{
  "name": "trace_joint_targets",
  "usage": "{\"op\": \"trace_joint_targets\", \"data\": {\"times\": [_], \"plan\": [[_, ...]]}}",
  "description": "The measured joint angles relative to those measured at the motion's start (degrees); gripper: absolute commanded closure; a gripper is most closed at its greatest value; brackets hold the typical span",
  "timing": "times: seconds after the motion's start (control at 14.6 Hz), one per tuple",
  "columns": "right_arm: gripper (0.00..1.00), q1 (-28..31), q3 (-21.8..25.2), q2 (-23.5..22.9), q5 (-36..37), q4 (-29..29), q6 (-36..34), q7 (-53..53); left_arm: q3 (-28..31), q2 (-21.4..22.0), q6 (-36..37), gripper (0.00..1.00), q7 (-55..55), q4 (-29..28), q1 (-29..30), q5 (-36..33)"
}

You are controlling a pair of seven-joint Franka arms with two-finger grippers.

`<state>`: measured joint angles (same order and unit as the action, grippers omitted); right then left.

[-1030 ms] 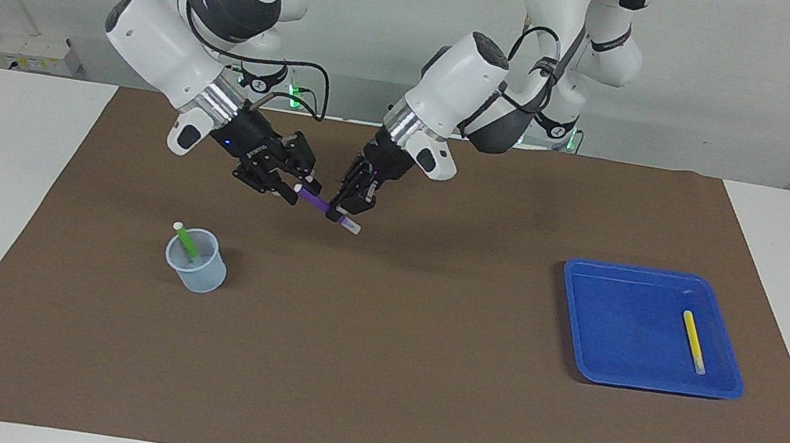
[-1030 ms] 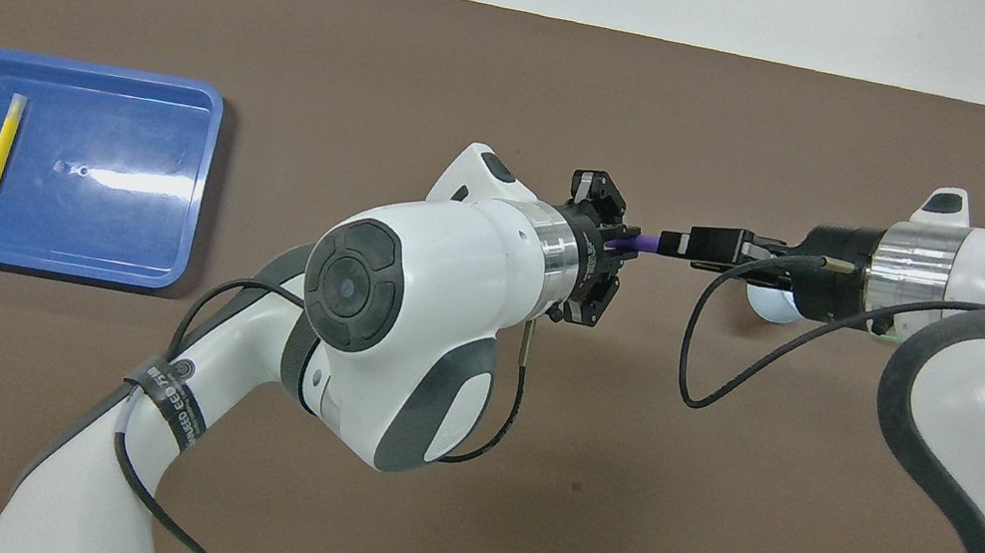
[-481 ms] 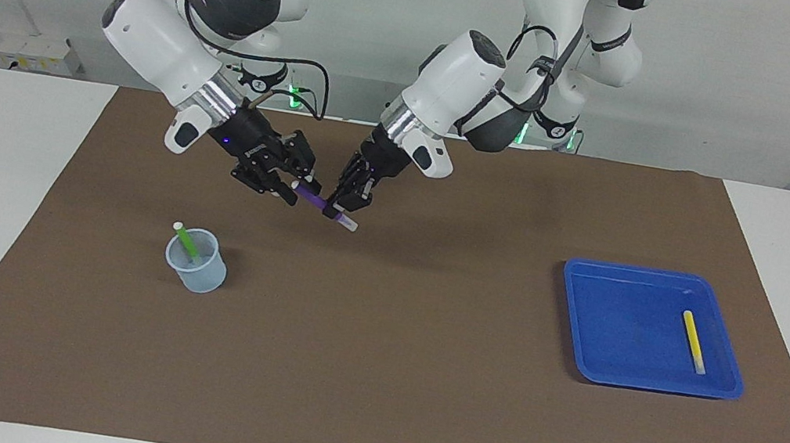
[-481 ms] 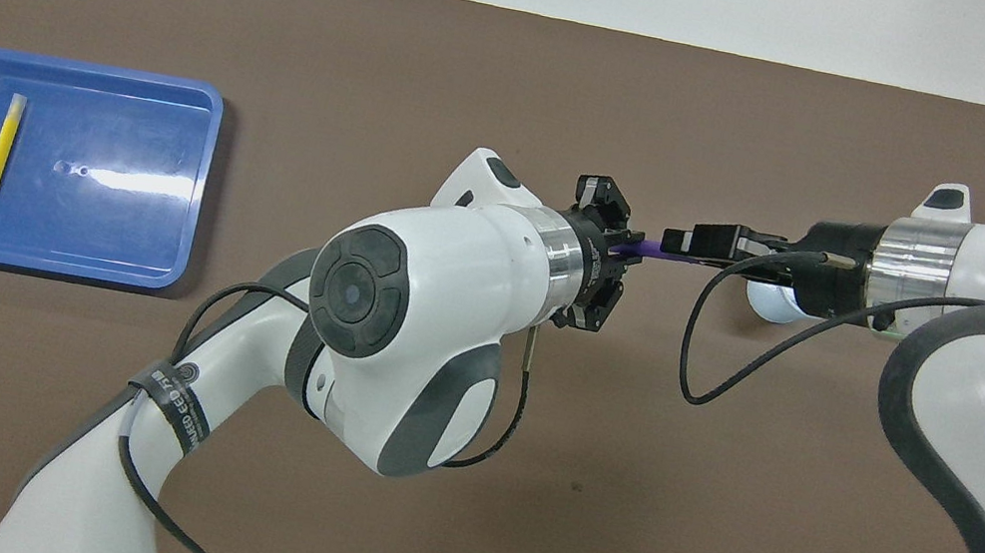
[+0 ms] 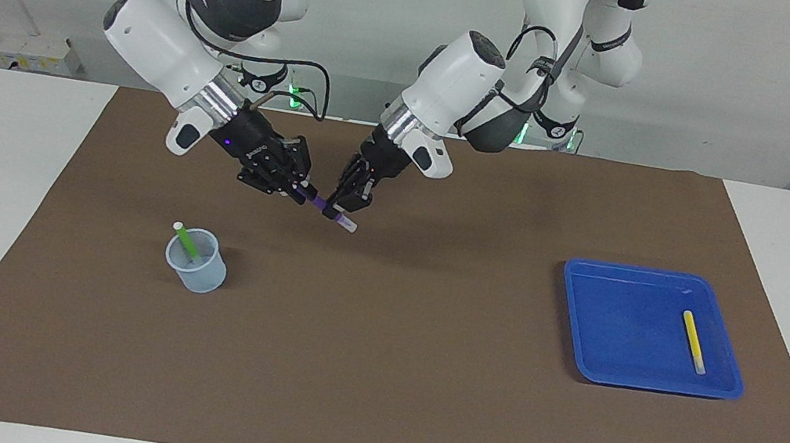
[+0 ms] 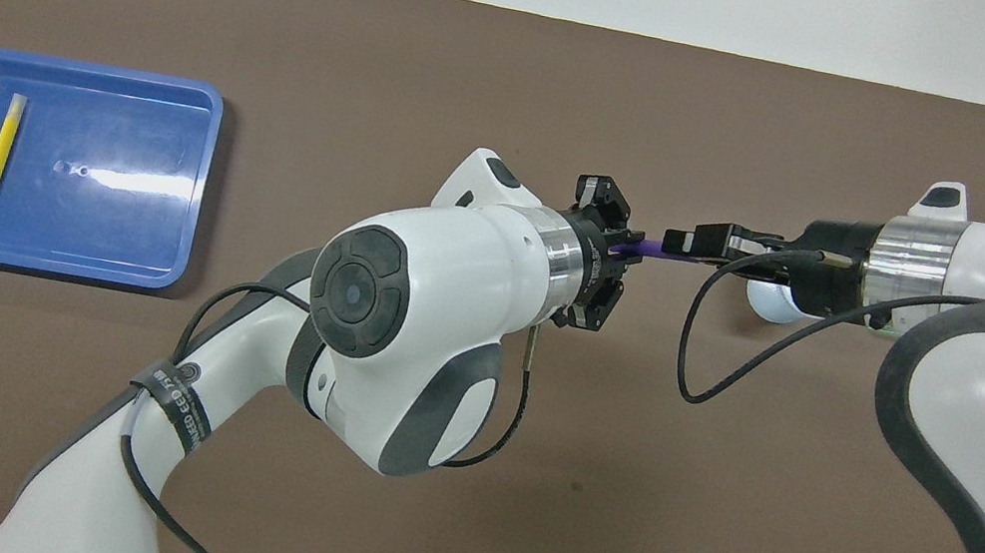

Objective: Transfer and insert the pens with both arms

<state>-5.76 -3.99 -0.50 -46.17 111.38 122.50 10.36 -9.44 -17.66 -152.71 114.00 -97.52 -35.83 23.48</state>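
Note:
The purple pen [image 5: 318, 202] hangs slanted in the air over the brown mat, its whitish end [image 5: 347, 225] pointing down. My left gripper [image 5: 338, 208] is shut on its lower part. My right gripper [image 5: 298, 189] is shut on its upper end. From overhead a short purple stretch [image 6: 655, 247] shows between the left gripper [image 6: 624, 251] and the right gripper [image 6: 679, 242]. The green pen [image 5: 186, 241] stands tilted in a pale blue cup [image 5: 196, 273]. The yellow pen [image 5: 693, 342] [image 6: 3, 145] lies in the blue tray [image 5: 660, 275].
The cup stands toward the right arm's end of the mat, and in the overhead view the right wrist hides most of the cup [image 6: 766, 305]. The blue tray [image 6: 54, 260] sits toward the left arm's end. A brown mat [image 5: 370, 376] covers the white table.
My right gripper's fingers have closed on the upper end of the purple pen. The left gripper kept its hold, and both hands drew slightly closer together.

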Motion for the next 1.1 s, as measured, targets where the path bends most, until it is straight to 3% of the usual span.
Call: {"op": "trace_joint_targets", "data": {"times": [0.27, 0.34, 0.41, 0.48, 0.82, 1.1], "plan": [[1.00, 0.0, 0.0, 0.0, 0.0, -0.1, 0.0, 0.0, 0.0, 0.0, -0.3, 1.00, 0.0, 0.0, 0.0, 0.1], [1.00, 0.0, 0.0, 0.0, 0.0, -0.1, 0.0, 0.0, 0.0, 0.0, -0.3, 0.84, 0.0, 0.0, 0.0, 0.1], [1.00, 0.0, 0.0, 0.0, 0.0, -0.1, 0.0, 0.0, 0.0, 0.0, -0.3, 0.58, 0.0, 0.0, 0.0, 0.1], [1.00, 0.0, 0.0, 0.0, 0.0, -0.1, 0.0, 0.0, 0.0, 0.0, -0.3, 0.49, 0.0, 0.0, 0.0, 0.1], [1.00, 0.0, 0.1, -0.3, 4.8, -0.8, -0.4, 0.2, 0.6, 0.0, 0.4, 0.47, 0.0, 0.0, 0.2, 0.1], [1.00, 0.1, 0.2, -0.7, 16.3, -3.9, -4.7, 0.3, 1.2, 1.1, 6.7, 0.48, -1.4, 0.2, 2.8, 0.1]]}}
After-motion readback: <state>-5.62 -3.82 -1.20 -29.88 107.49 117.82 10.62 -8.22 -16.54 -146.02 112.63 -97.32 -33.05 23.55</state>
